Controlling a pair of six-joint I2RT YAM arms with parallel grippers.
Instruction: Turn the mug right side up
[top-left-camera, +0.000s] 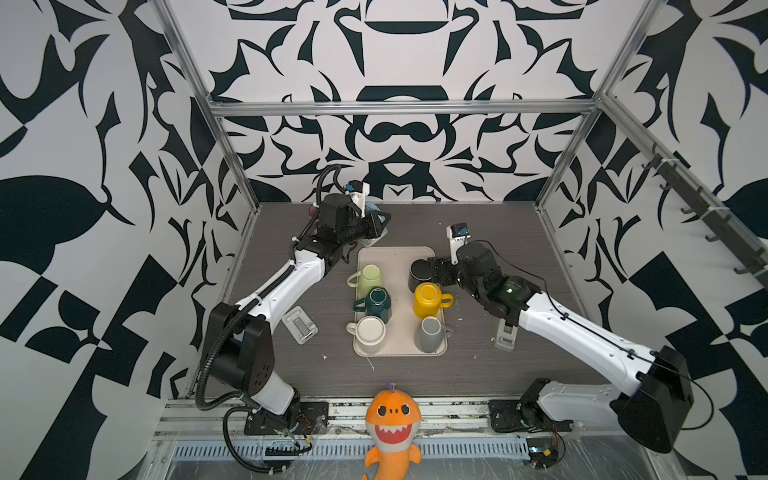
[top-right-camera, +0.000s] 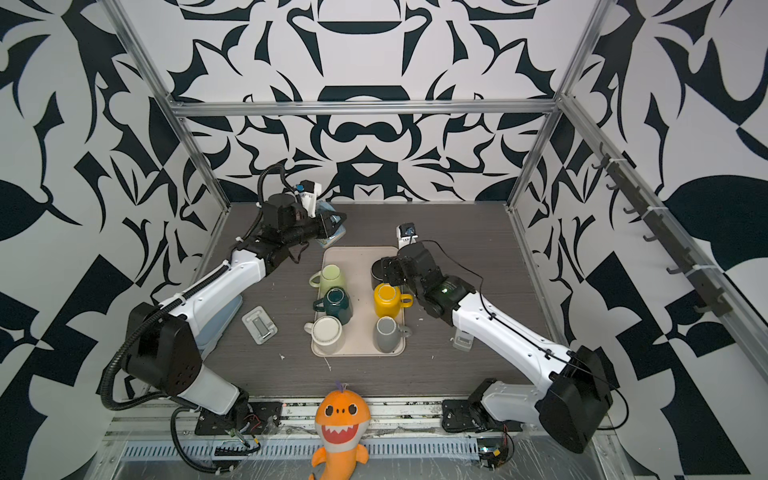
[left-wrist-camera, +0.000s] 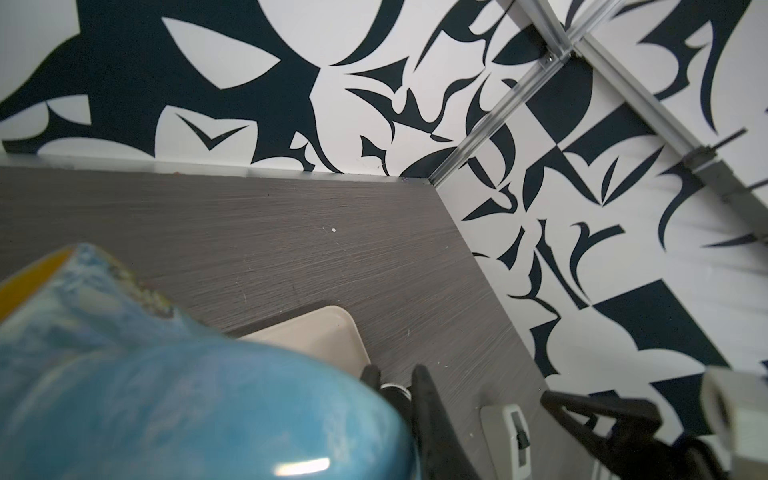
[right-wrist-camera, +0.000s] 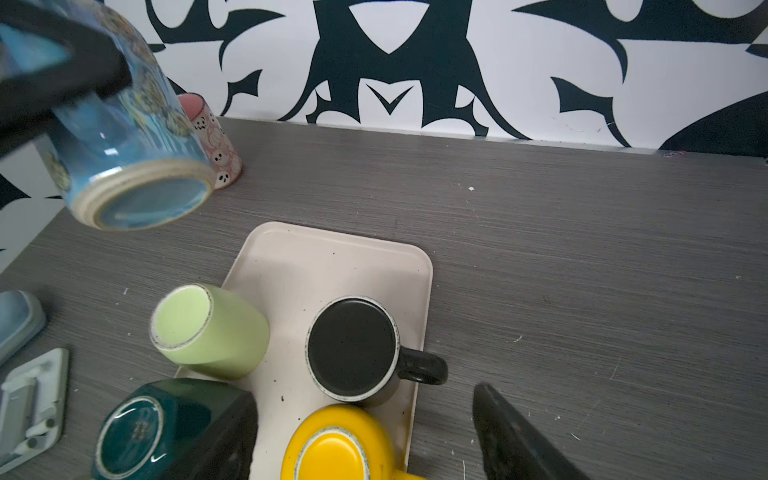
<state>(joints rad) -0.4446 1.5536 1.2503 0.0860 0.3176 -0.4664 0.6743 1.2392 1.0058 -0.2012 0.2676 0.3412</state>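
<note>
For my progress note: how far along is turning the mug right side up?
Done: blue mug lifted clear of the table. In hand: left end effector holds it tilted, base showing. Left: set it upright; black mug on the tray sits bottom-up.

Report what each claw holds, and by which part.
Left claw grips the blue mug by its handle, off the table and tilted. Right claw stands open by the black mug, holding nothing.

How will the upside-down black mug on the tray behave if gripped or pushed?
Likely rigid, fairly heavy: the black mug looks ceramic. Rim-down on the tray, it should slide, not roll. Matte finish probably grips well.
</note>
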